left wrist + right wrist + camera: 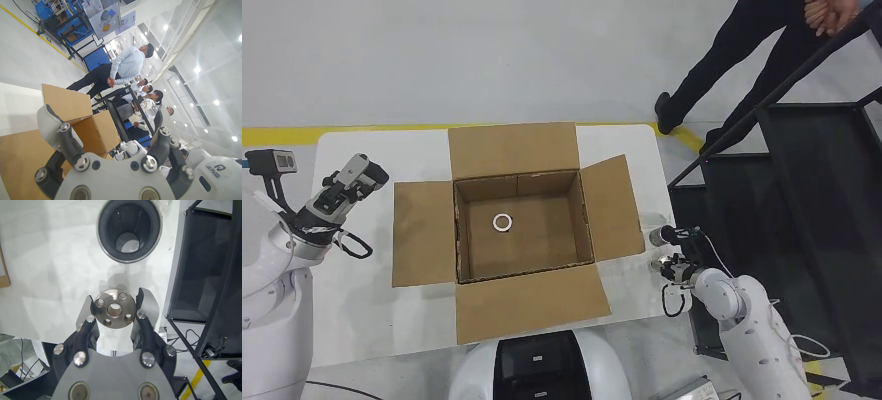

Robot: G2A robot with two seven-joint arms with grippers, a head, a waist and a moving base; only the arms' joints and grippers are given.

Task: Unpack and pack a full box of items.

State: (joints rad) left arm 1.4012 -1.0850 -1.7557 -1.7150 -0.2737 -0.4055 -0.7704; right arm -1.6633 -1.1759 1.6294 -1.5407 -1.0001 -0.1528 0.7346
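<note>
The right gripper (115,299) clamped a metal disc (118,319) by its rim just above the table's (47,256) right edge. A dark tube (129,230) lay just ahead and a black rack (198,275) stood beside. The left gripper (103,113) hung open, tilted sideways, left of the open box (522,185), where a ring (503,221) lay inside.

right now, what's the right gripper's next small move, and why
Probably lower the metal flange onto the table beside the black tube and release: the right gripper is shut on it above the table, and the box holds one ring.
</note>
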